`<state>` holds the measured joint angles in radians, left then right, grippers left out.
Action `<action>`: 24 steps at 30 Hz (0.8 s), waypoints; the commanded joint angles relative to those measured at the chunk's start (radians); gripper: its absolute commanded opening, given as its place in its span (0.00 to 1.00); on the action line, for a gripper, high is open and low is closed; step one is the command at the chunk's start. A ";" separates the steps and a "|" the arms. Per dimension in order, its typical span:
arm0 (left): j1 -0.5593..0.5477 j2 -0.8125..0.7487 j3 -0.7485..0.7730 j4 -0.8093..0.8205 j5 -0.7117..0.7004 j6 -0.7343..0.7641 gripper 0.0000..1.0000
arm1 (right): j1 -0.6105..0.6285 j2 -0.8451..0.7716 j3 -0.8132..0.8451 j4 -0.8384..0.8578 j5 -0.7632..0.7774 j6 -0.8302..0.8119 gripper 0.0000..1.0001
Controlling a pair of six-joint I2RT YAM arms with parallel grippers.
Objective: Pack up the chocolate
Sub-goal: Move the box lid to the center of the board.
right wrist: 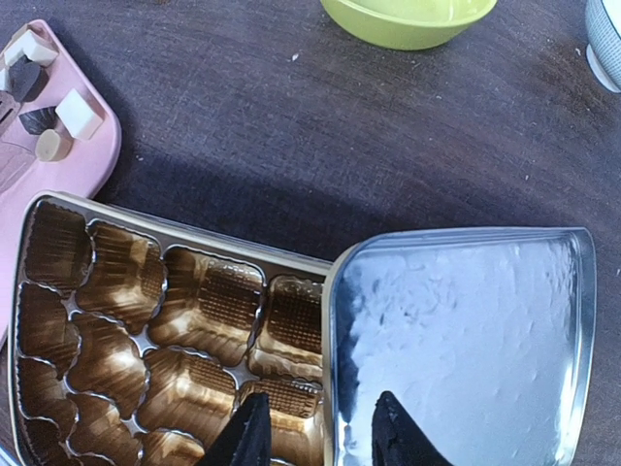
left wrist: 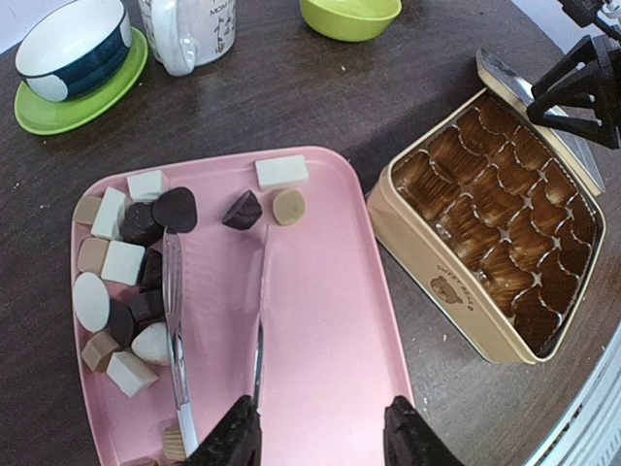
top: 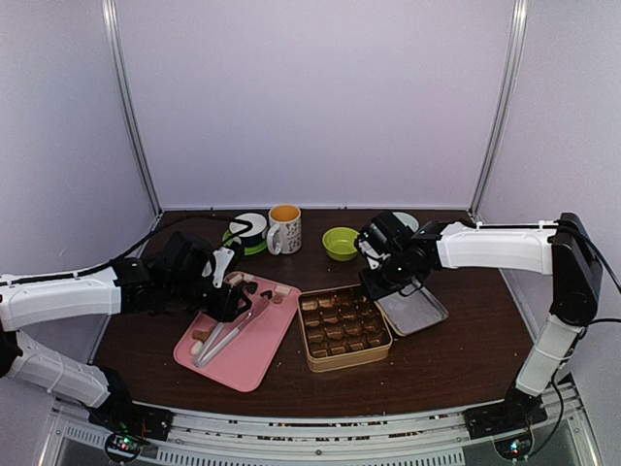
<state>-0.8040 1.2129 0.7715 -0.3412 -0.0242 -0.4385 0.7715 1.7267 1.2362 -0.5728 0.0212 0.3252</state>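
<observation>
The chocolate (left wrist: 121, 262) lies as several dark, tan and white pieces at the left end of a pink tray (left wrist: 320, 320), with a few more (left wrist: 281, 172) near its far edge. Metal tongs (left wrist: 175, 330) rest on the tray. My left gripper (left wrist: 325, 437) hangs open over bare tray, one tong arm beside its left finger. The gold tin (left wrist: 456, 282) stands to the right, its moulded cups empty. My right gripper (right wrist: 322, 442) is open, its fingers above the join of the tin and the silver lid (right wrist: 466, 330), which lies open beside the tin (right wrist: 184, 233).
At the back stand a mug (top: 284, 230), a green bowl (top: 341, 243) and a dark bowl on a green saucer (top: 247, 233). A pale bowl (right wrist: 604, 39) sits behind the right arm. The tray (top: 247, 359), tin (top: 349, 361) and lid (top: 415, 311) fill mid-table.
</observation>
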 commanded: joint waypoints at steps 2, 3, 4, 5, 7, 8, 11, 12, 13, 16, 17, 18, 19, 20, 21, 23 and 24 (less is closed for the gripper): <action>0.005 0.014 -0.011 0.037 0.011 -0.009 0.46 | -0.007 0.024 -0.003 0.020 -0.018 0.007 0.34; 0.006 0.016 -0.010 0.036 0.011 -0.008 0.46 | -0.006 0.028 -0.002 0.020 -0.021 0.005 0.33; 0.006 0.018 -0.009 0.036 0.013 -0.009 0.46 | -0.007 0.029 0.000 0.021 -0.022 0.006 0.33; 0.006 0.019 -0.009 0.036 0.013 -0.009 0.46 | -0.008 0.032 0.001 0.021 -0.022 0.006 0.32; 0.006 0.020 -0.009 0.036 0.015 -0.009 0.46 | -0.008 0.036 0.003 0.019 -0.022 0.006 0.32; 0.006 0.020 -0.010 0.036 0.014 -0.009 0.46 | -0.009 0.038 0.003 0.019 -0.022 0.006 0.31; 0.006 0.022 -0.010 0.036 0.012 -0.009 0.46 | -0.010 0.044 0.004 0.019 -0.020 0.005 0.29; 0.006 0.023 -0.009 0.036 0.013 -0.009 0.46 | -0.010 0.046 0.006 0.018 -0.019 0.003 0.27; 0.006 0.023 -0.009 0.036 0.013 -0.009 0.46 | -0.010 0.049 0.007 0.018 -0.018 0.002 0.26; 0.006 0.025 -0.008 0.035 0.011 -0.008 0.46 | -0.011 0.049 0.007 0.017 -0.006 0.001 0.23; 0.006 0.026 -0.006 0.032 0.011 -0.008 0.46 | -0.012 0.046 0.006 0.019 -0.001 0.001 0.21; 0.006 0.027 -0.006 0.031 0.010 -0.008 0.46 | -0.011 0.046 0.006 0.018 0.005 -0.001 0.19; 0.006 0.027 -0.006 0.031 0.010 -0.008 0.46 | -0.012 0.047 0.007 0.016 0.012 -0.002 0.17; 0.006 0.027 -0.006 0.031 0.008 -0.008 0.46 | -0.011 0.047 0.008 0.015 0.017 -0.004 0.15; 0.006 0.027 -0.006 0.031 0.008 -0.008 0.46 | -0.012 0.047 0.009 0.013 0.022 -0.005 0.13; 0.006 0.027 -0.006 0.030 0.007 -0.008 0.46 | -0.014 0.043 0.009 0.013 0.028 -0.004 0.09; 0.006 0.027 -0.006 0.031 0.006 -0.008 0.46 | -0.014 0.039 0.009 0.013 0.028 -0.003 0.06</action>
<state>-0.8040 1.2308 0.7666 -0.3393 -0.0219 -0.4397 0.7658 1.7622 1.2362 -0.5636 0.0120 0.3206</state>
